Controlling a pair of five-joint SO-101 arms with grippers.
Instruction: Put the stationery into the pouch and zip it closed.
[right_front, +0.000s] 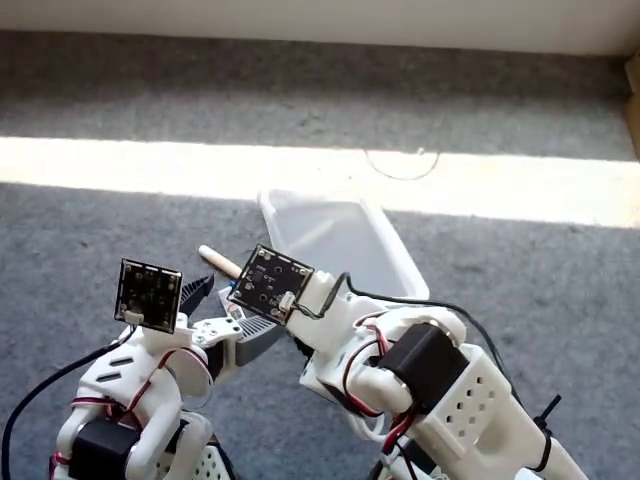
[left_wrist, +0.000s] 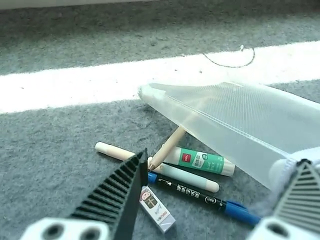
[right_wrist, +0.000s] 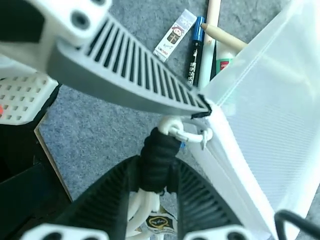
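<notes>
Left wrist view: the left gripper is gaping wide, holding nothing, above a blue pen, glue stick and eraser lying on grey carpet beside the translucent pouch. The right gripper is sitting at the zip pull, holding it.

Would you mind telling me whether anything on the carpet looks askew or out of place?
Yes: the wooden pencil stands tilted, its upper end inside the pouch, while the glue stick, marker and eraser lie flat beside it.
</notes>
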